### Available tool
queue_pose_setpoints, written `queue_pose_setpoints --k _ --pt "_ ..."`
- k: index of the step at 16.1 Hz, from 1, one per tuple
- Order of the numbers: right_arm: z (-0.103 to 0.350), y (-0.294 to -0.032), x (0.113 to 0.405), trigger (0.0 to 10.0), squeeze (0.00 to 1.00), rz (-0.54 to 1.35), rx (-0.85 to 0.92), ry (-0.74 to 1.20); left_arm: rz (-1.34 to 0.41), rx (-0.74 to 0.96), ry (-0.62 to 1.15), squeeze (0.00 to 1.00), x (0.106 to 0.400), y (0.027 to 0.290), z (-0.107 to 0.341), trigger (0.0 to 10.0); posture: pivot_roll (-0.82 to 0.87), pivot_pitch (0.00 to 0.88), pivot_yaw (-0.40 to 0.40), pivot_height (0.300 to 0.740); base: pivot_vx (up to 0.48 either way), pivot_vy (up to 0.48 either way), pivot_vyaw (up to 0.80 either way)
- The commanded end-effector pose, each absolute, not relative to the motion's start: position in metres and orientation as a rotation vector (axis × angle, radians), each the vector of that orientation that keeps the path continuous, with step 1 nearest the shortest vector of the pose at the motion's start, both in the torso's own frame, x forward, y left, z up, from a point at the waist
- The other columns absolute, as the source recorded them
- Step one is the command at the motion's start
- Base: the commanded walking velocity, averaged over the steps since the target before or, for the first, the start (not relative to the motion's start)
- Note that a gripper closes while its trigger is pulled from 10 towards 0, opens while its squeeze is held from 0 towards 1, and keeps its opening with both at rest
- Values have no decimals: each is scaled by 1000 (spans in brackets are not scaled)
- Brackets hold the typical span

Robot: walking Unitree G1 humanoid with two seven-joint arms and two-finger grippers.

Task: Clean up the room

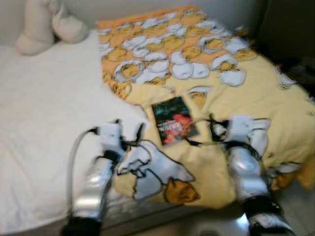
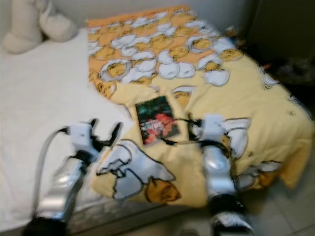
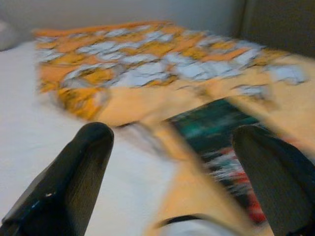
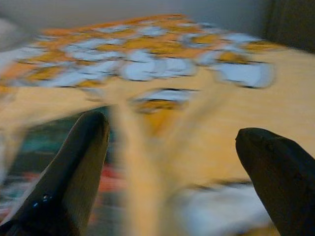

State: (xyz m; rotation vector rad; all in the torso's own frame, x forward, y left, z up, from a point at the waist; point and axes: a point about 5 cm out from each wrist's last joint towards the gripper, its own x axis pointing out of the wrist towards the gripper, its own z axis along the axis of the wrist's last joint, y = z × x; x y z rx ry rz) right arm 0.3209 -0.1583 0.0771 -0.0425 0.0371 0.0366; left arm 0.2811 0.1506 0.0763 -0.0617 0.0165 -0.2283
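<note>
A dark book (image 1: 173, 120) with a green and red cover lies flat on a yellow blanket (image 1: 246, 93) printed with orange and white cartoon figures. The blanket covers the right part of a bed with a white sheet (image 1: 44, 118). My left gripper (image 1: 129, 132) hovers open over the blanket's edge, just left of the book. My right gripper (image 1: 202, 129) is open too, close to the book's right edge. The book (image 3: 221, 135) appears between the left fingers in the left wrist view. In the blurred right wrist view the book (image 4: 29, 147) lies off to one side.
White pillows or a soft toy (image 1: 47, 24) rest at the bed's far left corner. A dark piece of furniture (image 1: 290, 29) stands beyond the bed on the right. Pale floor tiles (image 2: 290, 206) run along the bed's near right corner.
</note>
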Motion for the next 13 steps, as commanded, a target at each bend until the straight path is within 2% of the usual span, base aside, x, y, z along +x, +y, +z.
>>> queue_pose_setpoints --k 1,2,8,13 --pt "71 -167 318 10000 0 18 -45 66 -235 -64 4 0 281 146 79 10000 -165 0 140 740 0 0 -725" --pt "72 -167 318 10000 0 15 -47 61 -234 -63 4 0 281 146 79 10000 -163 0 140 740 0 0 -700" --pt "79 -165 329 10000 0 2 -31 46 -254 -47 1 0 281 145 83 10000 -150 0 151 740 0 0 0" --pt "87 -192 345 10000 0 -133 -30 78 -350 -12 -3 0 267 142 88 10000 -90 0 163 740 0 0 0"
